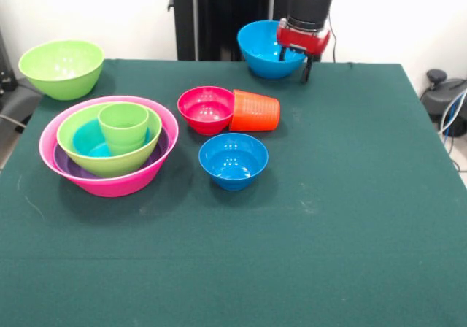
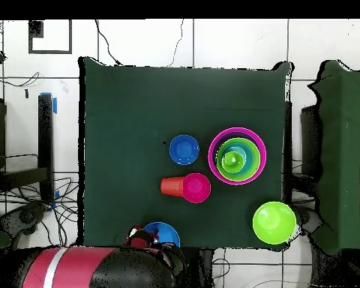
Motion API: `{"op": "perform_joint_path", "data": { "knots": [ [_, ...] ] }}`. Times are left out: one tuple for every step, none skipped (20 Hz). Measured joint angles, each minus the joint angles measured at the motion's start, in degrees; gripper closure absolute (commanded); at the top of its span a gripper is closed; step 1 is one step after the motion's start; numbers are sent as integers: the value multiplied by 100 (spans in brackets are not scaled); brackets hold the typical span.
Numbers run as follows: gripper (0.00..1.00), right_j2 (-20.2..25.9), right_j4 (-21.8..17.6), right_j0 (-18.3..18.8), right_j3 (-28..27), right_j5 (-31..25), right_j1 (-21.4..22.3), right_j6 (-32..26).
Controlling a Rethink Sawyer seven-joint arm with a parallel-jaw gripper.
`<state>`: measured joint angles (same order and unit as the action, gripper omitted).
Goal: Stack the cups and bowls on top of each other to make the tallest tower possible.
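Bowls and cups lay spread across the green worktop (image 1: pixel 350 217). At its left side in the front view sat a nest: the huge pink bowl (image 1: pixel 109 185) outermost, a purple bowl (image 1: pixel 67 166) showing as a thin rim inside it, then a lime-green bowl (image 1: pixel 109 163), a teal bowl (image 1: pixel 87 141) within that, and the short lime-green cup (image 1: pixel 124 126) standing upright on the right side of the teal one. A second lime-green bowl (image 1: pixel 61 68) stood alone at the far left corner, well apart from the nest.

Near the middle, the small red bowl (image 1: pixel 206 109) sat upright, and the ribbed orange cup (image 1: pixel 256 111) lay on its side just beside it, its wide mouth against the red bowl's rim. The small blue bowl (image 1: pixel 233 160) sat upright in front of that pair, close to them but not touching.

At the far edge, next to the pedestal, the large blue bowl (image 1: pixel 266 49) stood upright. The red and black arm came down over its right rim, and the pincer (image 1: pixel 295 55) hung at that rim with one dark finger (image 1: pixel 308 70) visible outside the bowl wall. The pincer was open, not gripping the rim; from overhead the arm covered much of the bowl.
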<state>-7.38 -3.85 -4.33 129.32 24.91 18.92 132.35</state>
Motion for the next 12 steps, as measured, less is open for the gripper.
{"op": "perform_joint_path", "data": {
  "knots": [
    [0,-2,-57,66,38,47,29,0],
    [0,-7,-102,116,58,26,58,0],
    [0,-16,-174,192,86,-1,102,0],
    [0,-23,-247,266,106,-50,150,0],
    [0,-33,-336,369,130,-117,217,0],
    [0,-47,-442,489,151,-212,296,0],
    [0,-60,-548,609,171,-307,374,0],
    [0,-74,-666,736,185,-414,457,0],
    [0,-95,-794,882,198,-551,557,0],
    [0,-118,-909,1015,210,-689,653,0],
    [0,-137,-986,1101,215,-791,722,0],
    [0,-156,-1063,1188,220,-892,791,0]
  ]
}}
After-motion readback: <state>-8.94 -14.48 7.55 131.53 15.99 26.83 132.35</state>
